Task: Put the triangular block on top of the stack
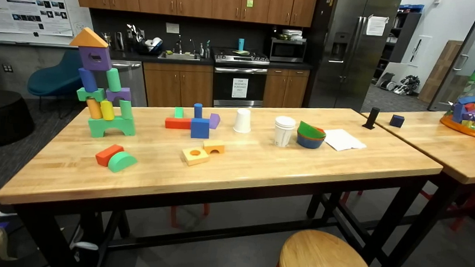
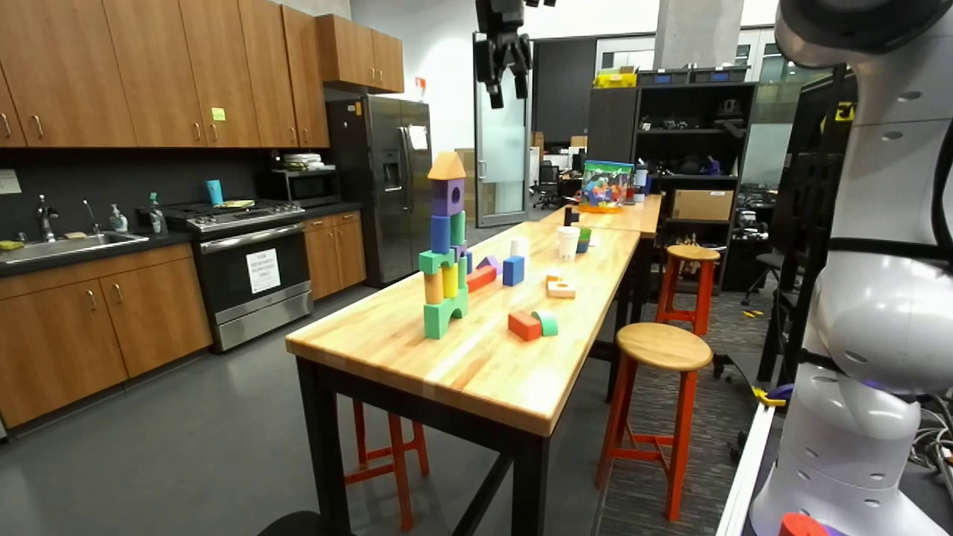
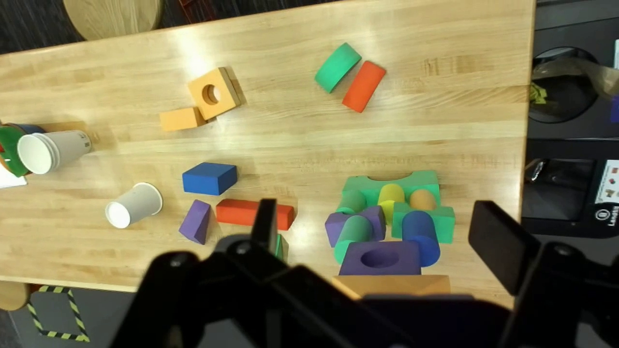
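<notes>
The triangular block point(image 1: 89, 39) point(image 2: 447, 167), an orange wedge, rests on the purple cube point(image 1: 95, 58) at the top of the stack point(image 1: 113, 80) point(image 2: 441, 234), point upward. Below that cube come blue and green cylinders, smaller pieces and a green arch at the base. High above the tower, my gripper point(image 2: 508, 93) hangs apart from it with its jaws spread wide and nothing held. In the wrist view the gripper point(image 3: 378, 222) shows both fingers well apart; the triangular block point(image 3: 401, 284) appears low between them, partly covered by the gripper's body.
Near the tower lie a red block point(image 1: 109, 155) and a green half-round point(image 1: 122, 162). Farther along are a blue block point(image 1: 200, 128), a long red block point(image 3: 242, 211), yellow-orange blocks point(image 1: 195, 156), white cups point(image 1: 242, 121) and bowls point(image 1: 309, 142). A stool point(image 2: 664, 347) stands beside the table.
</notes>
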